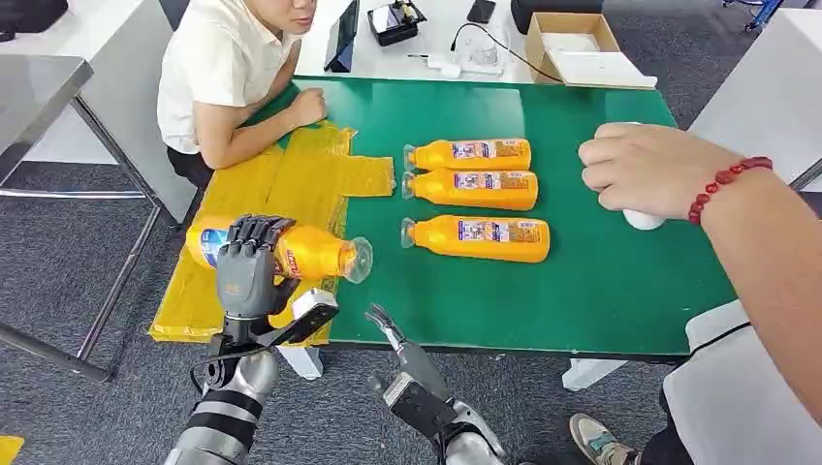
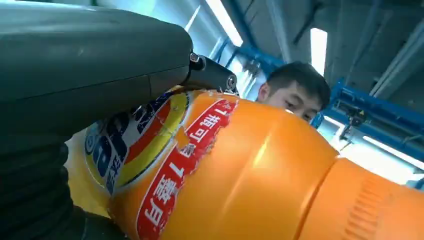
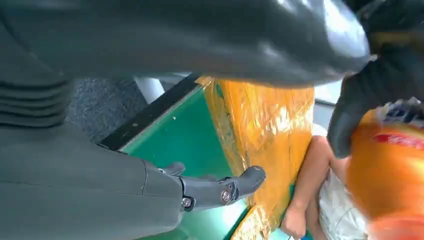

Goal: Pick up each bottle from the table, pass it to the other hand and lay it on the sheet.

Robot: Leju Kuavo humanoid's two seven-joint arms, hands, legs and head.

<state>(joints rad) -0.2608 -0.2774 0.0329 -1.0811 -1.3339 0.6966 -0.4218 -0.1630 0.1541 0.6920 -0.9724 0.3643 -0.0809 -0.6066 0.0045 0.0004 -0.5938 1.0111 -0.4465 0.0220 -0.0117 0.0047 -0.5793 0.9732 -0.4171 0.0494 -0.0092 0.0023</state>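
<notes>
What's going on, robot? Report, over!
Left hand holds a bottle over the sheet. Right hand open, low by the table edge. Three bottles wait on the table. A person's arm rests near the sheet.

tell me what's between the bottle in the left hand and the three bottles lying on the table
Nothing: in the head view, only bare green table separates the held bottle from the three bottles.

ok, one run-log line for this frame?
left hand: holds orange bottle over yellow sheet | right hand: open, holding nothing | three bottles on green table
</notes>
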